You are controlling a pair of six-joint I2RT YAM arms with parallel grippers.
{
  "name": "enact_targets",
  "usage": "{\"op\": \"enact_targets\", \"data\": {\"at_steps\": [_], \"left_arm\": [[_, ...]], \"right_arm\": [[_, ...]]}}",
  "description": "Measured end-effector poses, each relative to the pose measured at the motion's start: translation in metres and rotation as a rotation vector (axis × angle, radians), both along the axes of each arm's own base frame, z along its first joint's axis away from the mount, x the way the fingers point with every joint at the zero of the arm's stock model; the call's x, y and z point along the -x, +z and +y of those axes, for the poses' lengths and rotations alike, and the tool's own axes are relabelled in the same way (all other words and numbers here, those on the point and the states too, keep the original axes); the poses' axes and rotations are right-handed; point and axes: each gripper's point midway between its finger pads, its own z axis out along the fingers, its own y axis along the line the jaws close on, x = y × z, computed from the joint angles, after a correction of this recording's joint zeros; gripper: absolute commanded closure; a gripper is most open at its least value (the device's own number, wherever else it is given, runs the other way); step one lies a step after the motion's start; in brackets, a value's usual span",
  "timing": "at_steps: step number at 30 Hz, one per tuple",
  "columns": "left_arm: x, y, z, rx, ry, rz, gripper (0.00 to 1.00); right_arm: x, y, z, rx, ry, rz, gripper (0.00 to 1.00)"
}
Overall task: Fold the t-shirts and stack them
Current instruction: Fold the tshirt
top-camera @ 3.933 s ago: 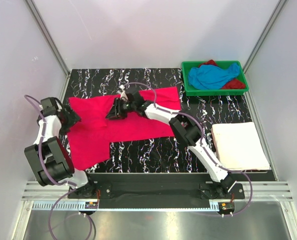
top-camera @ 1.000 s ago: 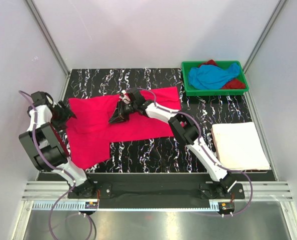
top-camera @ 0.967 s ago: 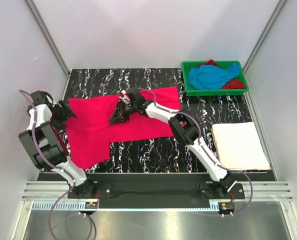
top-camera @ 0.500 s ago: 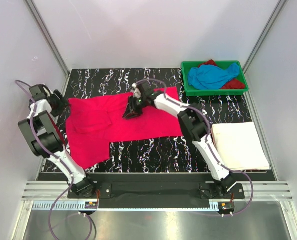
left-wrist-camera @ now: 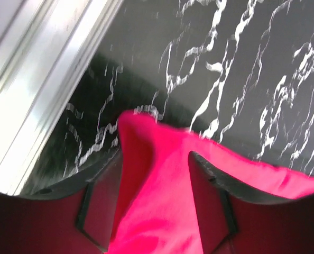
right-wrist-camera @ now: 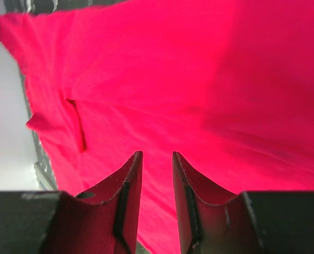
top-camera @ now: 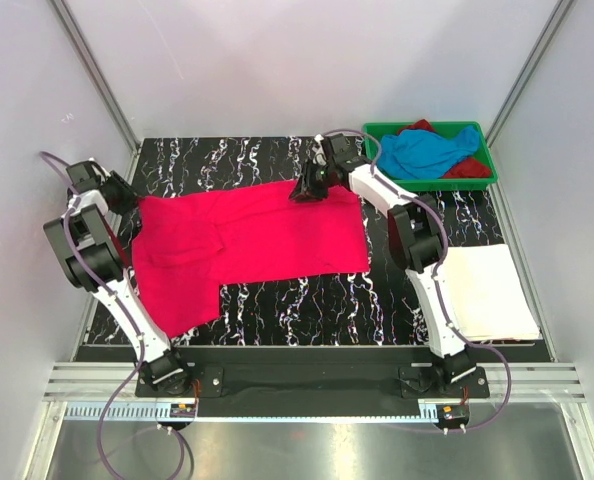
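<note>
A hot pink t-shirt [top-camera: 247, 235] lies spread on the black marbled table. My left gripper [top-camera: 120, 200] is at its far left corner. In the left wrist view its jaws [left-wrist-camera: 154, 156] stand apart with that pink corner [left-wrist-camera: 162, 211] running between them. My right gripper [top-camera: 305, 188] hovers at the shirt's far edge near the right. Its jaws [right-wrist-camera: 157, 153] keep a narrow gap, and the pink cloth [right-wrist-camera: 173, 69] stretches out beyond them, not pinched. A folded white t-shirt [top-camera: 482, 290] lies at the right. Sky blue [top-camera: 422, 150] and dark red [top-camera: 469, 168] t-shirts are bunched in the tray.
The green plastic tray [top-camera: 432, 183] stands at the far right corner, close to my right arm. A metal frame rail [left-wrist-camera: 46, 95] runs along the table's left edge beside my left gripper. Grey walls enclose the table on three sides.
My right gripper has swept from the shirt's middle to its far right edge, and the cloth lies flatter. My left gripper has shifted slightly toward the far left corner, its jaws narrowing.
</note>
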Motion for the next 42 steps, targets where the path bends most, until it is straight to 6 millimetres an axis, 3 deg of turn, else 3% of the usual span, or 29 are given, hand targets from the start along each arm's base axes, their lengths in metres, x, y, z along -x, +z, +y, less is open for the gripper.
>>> {"op": "enact_targets", "data": {"at_steps": [3,4,12,15,20,21,23,26,42], "left_arm": [[-0.010,-0.003,0.002,0.014,0.010,-0.007,0.93],[-0.013,-0.005,0.003,0.017,0.012,-0.010,0.97],[-0.034,-0.005,0.007,0.063,0.064,-0.028,1.00],[-0.044,-0.007,0.008,0.075,0.085,-0.022,0.95],[-0.047,-0.008,0.007,0.083,0.125,0.004,0.56],[-0.048,-0.008,0.007,0.083,0.126,0.004,0.53],[-0.048,-0.008,0.007,0.087,0.128,0.004,0.52],[-0.048,-0.008,0.006,0.091,0.128,0.002,0.55],[-0.049,-0.007,0.005,0.103,0.130,-0.004,0.63]], "right_arm": [[-0.012,-0.002,-0.015,0.026,-0.042,-0.011,0.65],[-0.018,-0.003,-0.021,0.036,-0.055,-0.018,0.65],[-0.080,-0.001,-0.070,0.128,-0.171,-0.149,0.64],[-0.093,-0.007,-0.085,0.183,-0.208,-0.185,0.64],[-0.114,-0.018,-0.103,0.250,-0.244,-0.229,0.63],[-0.118,-0.021,-0.105,0.257,-0.247,-0.236,0.62],[-0.122,-0.028,-0.114,0.278,-0.253,-0.240,0.54],[-0.125,-0.035,-0.125,0.316,-0.268,-0.244,0.51],[-0.125,-0.036,-0.167,0.573,-0.230,-0.320,0.48]]}}
